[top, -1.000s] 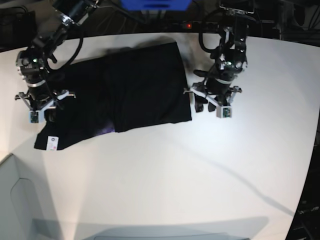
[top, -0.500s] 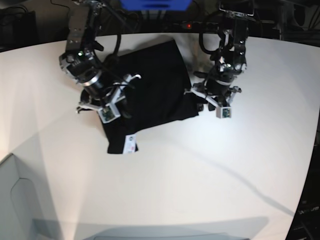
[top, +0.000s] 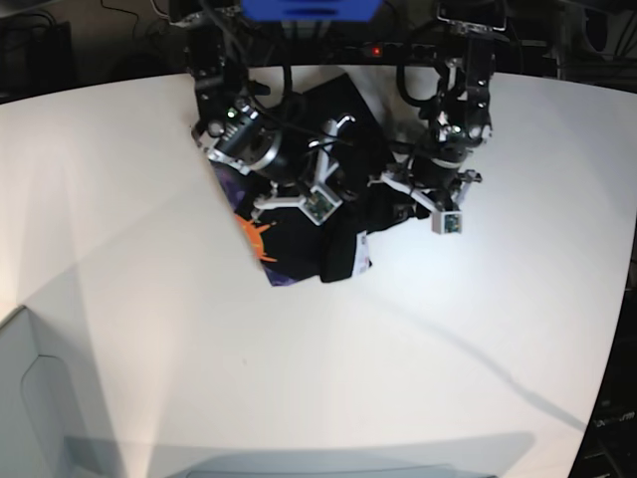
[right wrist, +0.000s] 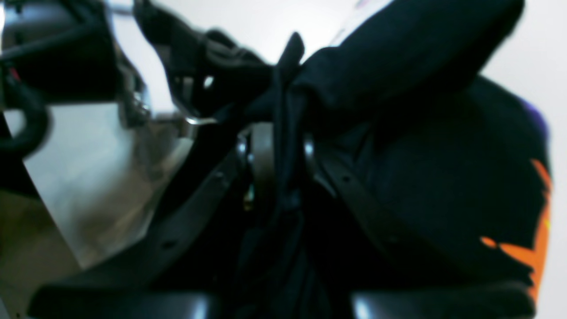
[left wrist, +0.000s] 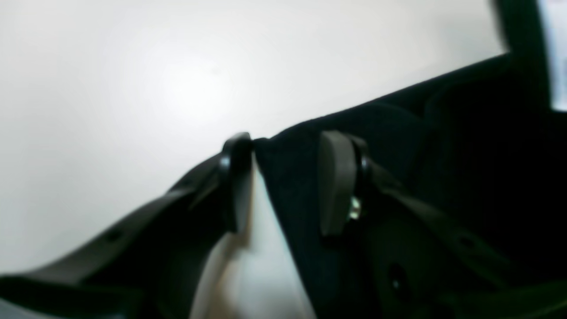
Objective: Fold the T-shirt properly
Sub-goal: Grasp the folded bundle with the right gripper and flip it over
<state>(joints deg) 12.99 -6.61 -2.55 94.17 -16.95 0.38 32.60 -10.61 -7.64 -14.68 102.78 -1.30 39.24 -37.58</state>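
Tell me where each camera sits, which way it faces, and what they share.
Base view: high in front, facing the robot and down at the white table; both black arms show.
Left wrist view: on the left arm, looking past its gripper at a black cloth T-shirt's corner.
Right wrist view: on the right arm, looking past its gripper at bunched cloth and orange print; part of another arm intrudes upper left.
Shared: the base and right wrist views both show the orange print.
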